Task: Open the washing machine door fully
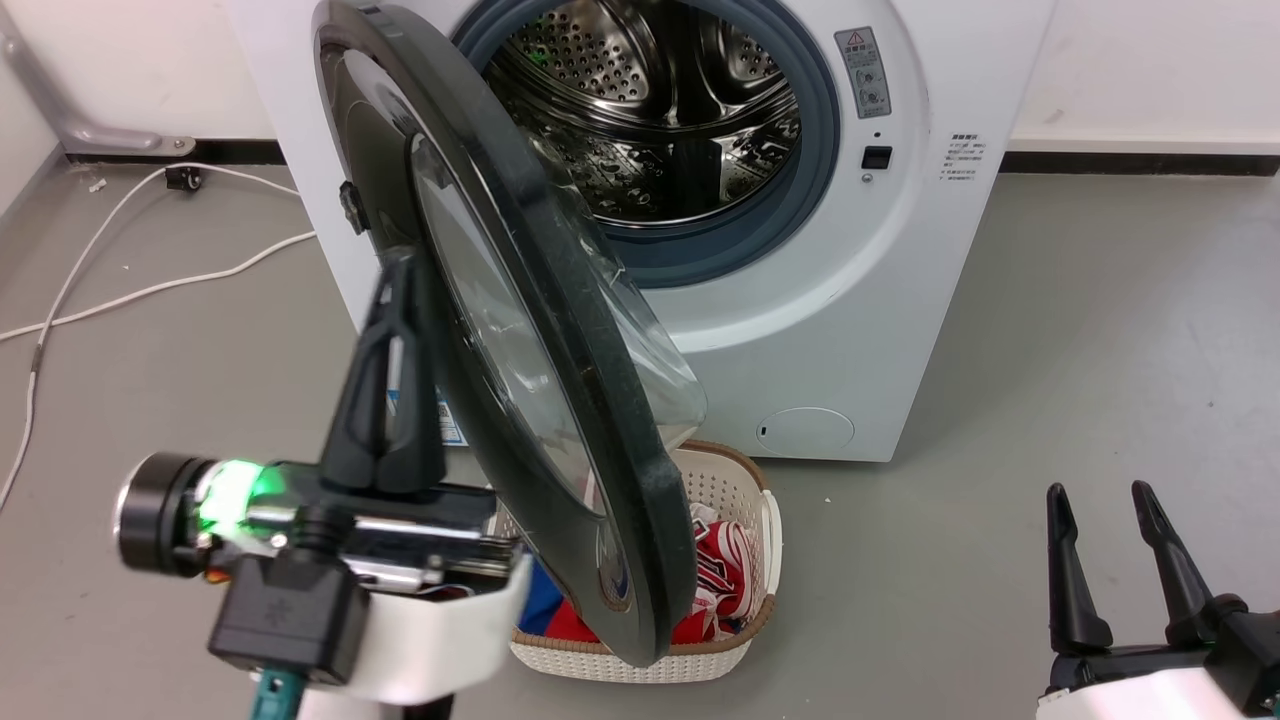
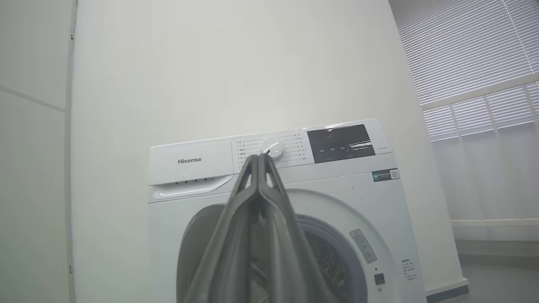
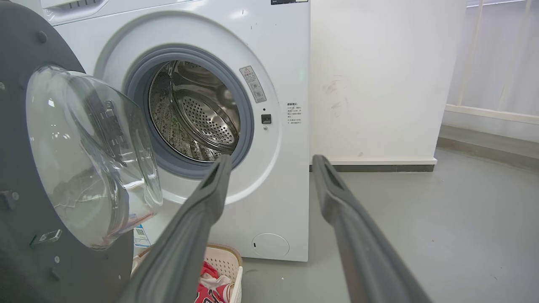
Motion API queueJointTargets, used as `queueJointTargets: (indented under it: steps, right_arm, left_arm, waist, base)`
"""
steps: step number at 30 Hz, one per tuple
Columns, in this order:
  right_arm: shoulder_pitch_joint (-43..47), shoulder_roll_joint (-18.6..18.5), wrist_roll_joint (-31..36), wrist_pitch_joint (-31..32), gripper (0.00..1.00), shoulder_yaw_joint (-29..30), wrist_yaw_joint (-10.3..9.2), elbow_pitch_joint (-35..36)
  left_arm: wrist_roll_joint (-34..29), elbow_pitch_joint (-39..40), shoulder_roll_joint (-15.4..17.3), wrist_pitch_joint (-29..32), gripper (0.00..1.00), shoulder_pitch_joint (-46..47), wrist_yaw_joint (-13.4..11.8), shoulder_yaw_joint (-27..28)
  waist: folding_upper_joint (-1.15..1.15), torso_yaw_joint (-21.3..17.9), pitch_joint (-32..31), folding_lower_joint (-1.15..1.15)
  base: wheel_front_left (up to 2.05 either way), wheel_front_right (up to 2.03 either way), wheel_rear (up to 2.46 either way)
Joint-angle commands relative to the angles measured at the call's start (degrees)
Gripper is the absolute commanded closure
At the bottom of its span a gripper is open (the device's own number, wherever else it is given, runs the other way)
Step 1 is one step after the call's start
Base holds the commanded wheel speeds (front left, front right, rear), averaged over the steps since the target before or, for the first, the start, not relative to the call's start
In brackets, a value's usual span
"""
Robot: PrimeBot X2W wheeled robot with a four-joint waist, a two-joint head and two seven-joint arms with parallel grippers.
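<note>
The white washing machine point(image 1: 900, 250) stands against the wall with its steel drum exposed. The washing machine door point(image 1: 563, 300), black-rimmed with a bulging clear glass bowl, is swung out toward me and appears almost edge-on. My left gripper point(image 1: 400, 265) is shut, fingers pointing up, close beside the door's outer face on its left; I cannot tell whether it touches. In the left wrist view the left gripper point(image 2: 257, 158) has nothing between its fingers, in front of the machine point(image 2: 337, 189). My right gripper point(image 1: 1098, 490) stands open at the lower right, away from the door point(image 3: 84, 160).
A white laundry basket point(image 1: 740, 490) holding red and blue clothes sits on the floor under the door's lower edge, in front of the machine. White cables point(image 1: 150, 290) trail across the grey floor at the left. Bare floor lies to the machine's right.
</note>
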State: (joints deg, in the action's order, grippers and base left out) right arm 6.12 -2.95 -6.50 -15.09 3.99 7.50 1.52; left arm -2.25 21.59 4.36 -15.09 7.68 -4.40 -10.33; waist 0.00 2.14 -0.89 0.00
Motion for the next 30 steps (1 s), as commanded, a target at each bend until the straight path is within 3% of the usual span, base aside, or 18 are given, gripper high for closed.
queueJointTargets:
  steps: [1,16,30]
  right_arm:
    - [-0.69,0.14,0.11,-0.10,0.00,-0.14,-0.01,0.29]
    - [-1.03,0.14,0.09,-0.11,0.00,-0.64,-0.01,-0.06]
    - [-1.17,0.14,0.08,-0.10,0.00,-1.23,-0.01,-0.44]
  left_arm:
    - [-0.21,1.16,-0.13,-0.11,1.00,1.52,0.69,-1.85]
    - [1.26,-4.85,-1.08,-0.11,1.00,4.99,5.06,-21.63]
    - [2.85,-18.16,-1.35,-0.12,1.00,3.02,6.76,-32.17]
  waist:
    - [0.00,-0.04,-0.02,0.00]
    - [0.00,-0.68,0.02,0.00]
    - [0.00,-0.16,1.17,0.00]
  base:
    - [0.00,0.00,0.00]
    - [0.00,0.00,0.00]
    - [0.00,0.00,0.00]
